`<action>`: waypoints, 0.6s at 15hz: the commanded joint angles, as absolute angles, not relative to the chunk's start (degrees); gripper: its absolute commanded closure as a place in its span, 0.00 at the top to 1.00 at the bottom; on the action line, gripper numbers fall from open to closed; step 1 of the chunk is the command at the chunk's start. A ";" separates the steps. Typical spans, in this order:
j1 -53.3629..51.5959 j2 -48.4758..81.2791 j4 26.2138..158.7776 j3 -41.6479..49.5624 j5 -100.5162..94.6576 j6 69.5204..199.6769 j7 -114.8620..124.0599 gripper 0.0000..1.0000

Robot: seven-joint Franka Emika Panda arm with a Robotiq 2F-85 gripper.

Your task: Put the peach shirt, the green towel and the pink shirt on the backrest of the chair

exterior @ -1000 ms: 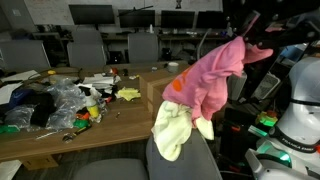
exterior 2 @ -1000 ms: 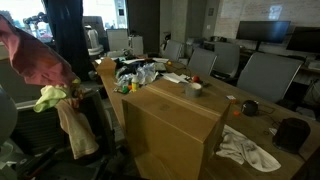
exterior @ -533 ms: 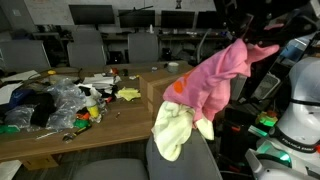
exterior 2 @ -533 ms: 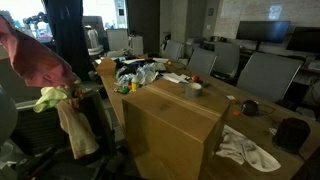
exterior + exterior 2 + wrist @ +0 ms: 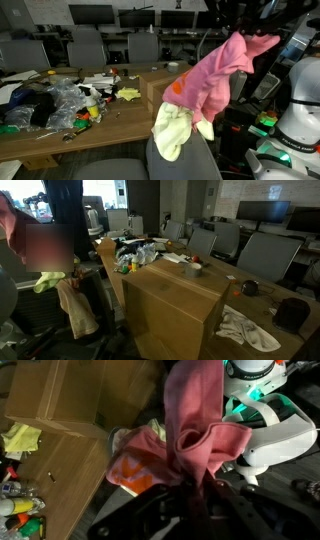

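two cloths already hang over the chair backrest (image 5: 205,165) at the bottom centre of an exterior view: the green towel (image 5: 172,130), pale and drooping, and what appears to be the peach shirt (image 5: 72,310), dangling beneath the towel at the lower left of an exterior view. the third, the pink shirt (image 5: 225,70), is in the air at the upper right, pinched at one end by the gripper (image 5: 192,500) so that its length falls free toward the backrest. in the wrist view the fabric gathers into a tight knot where the dark fingers meet at the bottom centre, jaws closed down on the bunch (the fingertips themselves are buried in cloth). held high like this, the shirt's loose hem can clear the chair top and be drawn across it rather than piling up on one side. its lower folds appear to touch the towel. the cluttered table (image 5: 40,140) and cardboard box (image 5: 170,300) sit right beside the chair. by this reading, the last of three placements is under way; release should come once the shirt straddles the backrest.
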State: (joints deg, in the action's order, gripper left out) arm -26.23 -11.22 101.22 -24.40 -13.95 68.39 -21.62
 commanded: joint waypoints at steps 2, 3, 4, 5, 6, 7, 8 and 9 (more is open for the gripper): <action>-25.98 -9.50 96.18 -23.72 -9.46 67.90 -23.94 0.03; -25.95 -9.35 95.75 -23.70 -8.89 67.96 -23.92 0.03; -25.94 -9.22 95.21 -23.70 -8.20 67.95 -23.81 0.03; -25.92 -9.02 94.76 -23.74 -7.74 67.83 -23.75 0.03; -25.90 -8.68 94.29 -23.84 -7.64 67.83 -23.52 0.03; -25.89 -8.54 93.84 -23.88 -7.38 67.73 -23.48 0.03; -25.87 -8.27 93.33 -23.92 -7.11 67.62 -23.42 0.03; -25.85 -7.96 93.02 -24.00 -7.16 67.72 -23.21 0.03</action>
